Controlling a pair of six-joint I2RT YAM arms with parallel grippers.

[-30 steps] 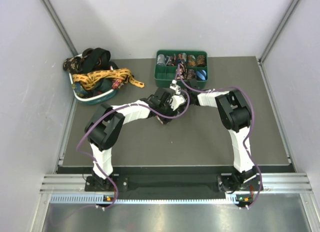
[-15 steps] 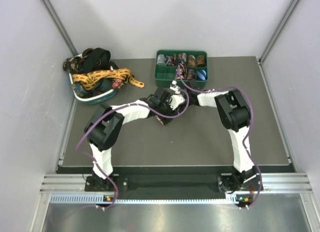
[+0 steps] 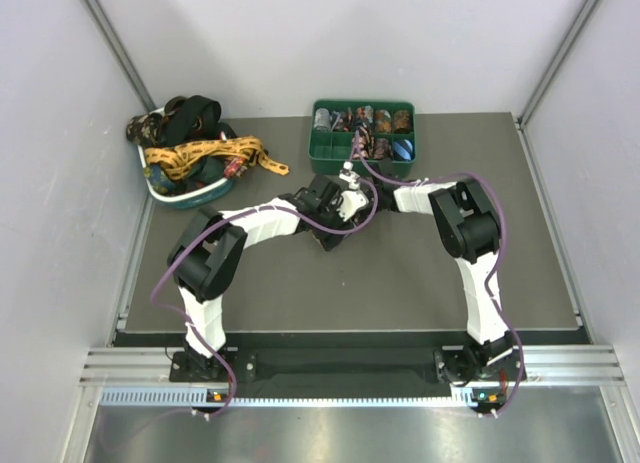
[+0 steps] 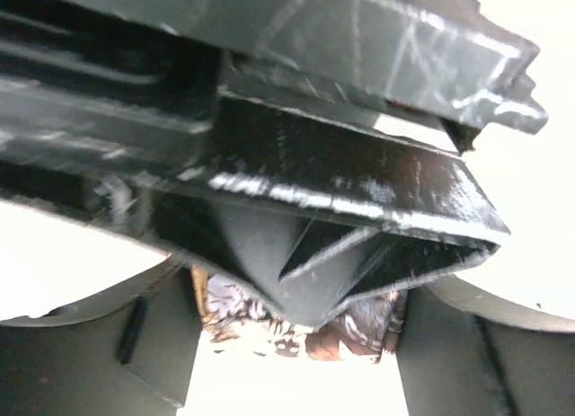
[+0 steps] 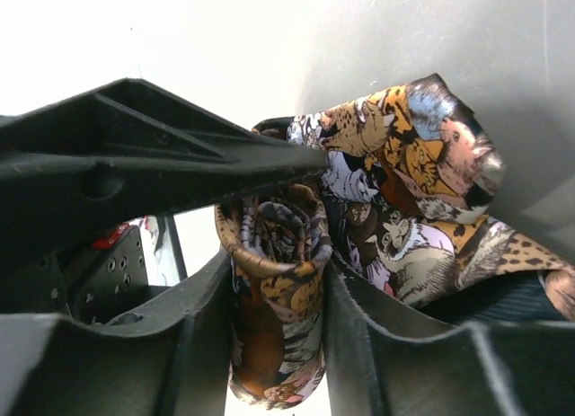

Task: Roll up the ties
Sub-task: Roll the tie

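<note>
Brown animal-print fabric, the tie roll (image 5: 269, 344), sits clamped between the right gripper's (image 5: 277, 281) fingers, its loose tail (image 5: 413, 200) draped just beyond; the left gripper (image 4: 296, 340) straddles it wide, and we cannot tell whether it presses.

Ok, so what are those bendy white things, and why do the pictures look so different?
Those are two robot arms, the left arm and the right arm, bolted to a table. The wide picture comes from a camera high above them. The two close-ups come from small cameras on each wrist, looking at that arm's own claw. On the table sit a basket heaped with loose ties and a green tray of rolled ties. The right claw pinches a rolled-up animal-print tie. The left claw has patterned cloth between its fingers, but the view is too blocked to tell if it grips.
</note>
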